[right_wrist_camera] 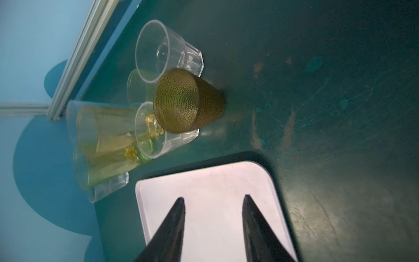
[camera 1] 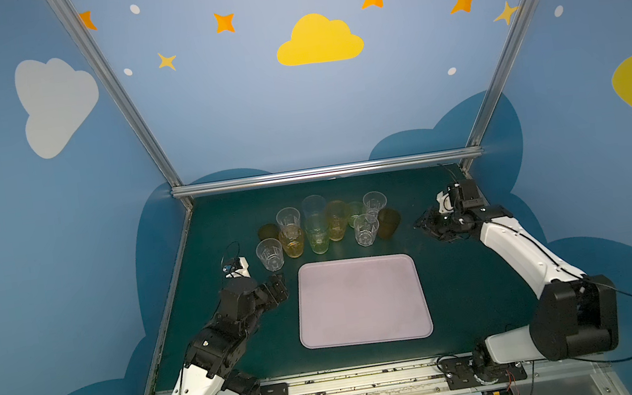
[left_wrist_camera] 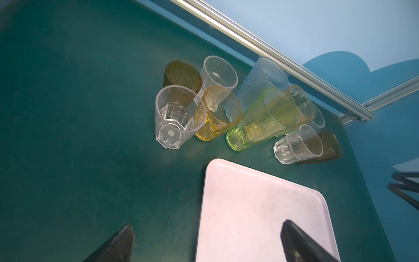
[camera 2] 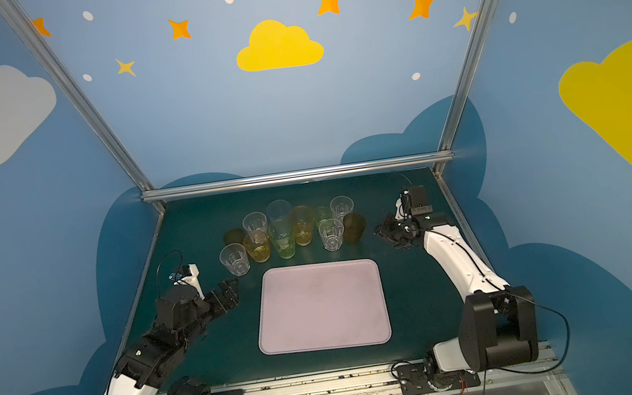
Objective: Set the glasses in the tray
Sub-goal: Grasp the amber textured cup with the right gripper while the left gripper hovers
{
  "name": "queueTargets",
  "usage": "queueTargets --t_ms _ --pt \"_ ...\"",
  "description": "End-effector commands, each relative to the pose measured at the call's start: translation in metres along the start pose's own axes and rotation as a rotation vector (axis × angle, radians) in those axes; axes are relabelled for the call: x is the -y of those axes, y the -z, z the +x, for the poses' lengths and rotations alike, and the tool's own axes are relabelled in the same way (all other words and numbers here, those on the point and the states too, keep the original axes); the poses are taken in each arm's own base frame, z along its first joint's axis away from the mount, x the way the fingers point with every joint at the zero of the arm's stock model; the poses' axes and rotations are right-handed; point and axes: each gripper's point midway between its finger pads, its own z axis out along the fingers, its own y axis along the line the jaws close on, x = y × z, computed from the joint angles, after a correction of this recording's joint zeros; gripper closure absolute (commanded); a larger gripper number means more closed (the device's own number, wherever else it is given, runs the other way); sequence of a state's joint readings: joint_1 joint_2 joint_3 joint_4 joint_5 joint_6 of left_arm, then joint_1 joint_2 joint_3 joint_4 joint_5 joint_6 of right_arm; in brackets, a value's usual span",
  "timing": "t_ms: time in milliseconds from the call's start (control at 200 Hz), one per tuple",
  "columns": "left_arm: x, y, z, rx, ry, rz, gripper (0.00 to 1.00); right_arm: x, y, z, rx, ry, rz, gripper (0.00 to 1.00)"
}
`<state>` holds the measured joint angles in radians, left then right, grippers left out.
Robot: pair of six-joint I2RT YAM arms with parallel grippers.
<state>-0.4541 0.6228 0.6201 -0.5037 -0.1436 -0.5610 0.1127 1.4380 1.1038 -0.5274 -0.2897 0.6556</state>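
The glasses (camera 1: 327, 226) stand in a tight cluster on the green table behind the tray (camera 1: 362, 301), in both top views. The pale pink tray (camera 2: 321, 307) holds nothing. A clear faceted glass (camera 1: 270, 254) (left_wrist_camera: 176, 118) is the one nearest my left gripper (camera 1: 278, 287) (left_wrist_camera: 207, 225), which is wide open by the tray's far left corner and holds nothing. A brown dimpled glass (camera 1: 389, 222) (right_wrist_camera: 188, 102) ends the cluster on the right. My right gripper (camera 1: 424, 228) (right_wrist_camera: 213, 197) hangs just right of it, apart from it, fingers partly apart with nothing between them.
An aluminium rail (camera 1: 327, 171) and two slanted posts bound the table at the back. Blue painted walls close in on both sides. The arms' base rail (camera 1: 353, 382) runs along the front edge. The table (right_wrist_camera: 317, 90) is scuffed to the right of the glasses.
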Motion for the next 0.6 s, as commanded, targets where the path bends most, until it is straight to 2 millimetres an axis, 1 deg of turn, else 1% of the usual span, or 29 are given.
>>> queueTargets --t_ms 0,105,220,401,551,596 --pt "0.003 -0.002 0.000 0.014 0.004 0.024 0.00 -0.012 -0.007 -0.016 0.020 -0.005 -0.016 0.69" --pt "0.001 -0.004 0.003 0.013 -0.004 0.021 0.00 -0.020 -0.017 -0.024 0.012 -0.002 -0.019 0.70" --pt "0.002 -0.006 0.004 0.012 -0.003 0.029 0.00 -0.023 -0.031 -0.030 0.000 0.006 -0.004 0.69" --pt "0.003 -0.007 0.008 0.003 0.002 0.041 0.00 -0.027 -0.052 -0.032 -0.027 0.009 0.001 0.68" --pt "0.000 -0.007 0.008 0.009 -0.004 0.028 0.00 -0.029 -0.066 -0.032 -0.045 0.020 0.009 0.69" --pt "0.000 -0.007 0.008 0.008 -0.002 0.028 0.00 -0.030 -0.069 -0.031 -0.049 0.027 0.011 0.72"
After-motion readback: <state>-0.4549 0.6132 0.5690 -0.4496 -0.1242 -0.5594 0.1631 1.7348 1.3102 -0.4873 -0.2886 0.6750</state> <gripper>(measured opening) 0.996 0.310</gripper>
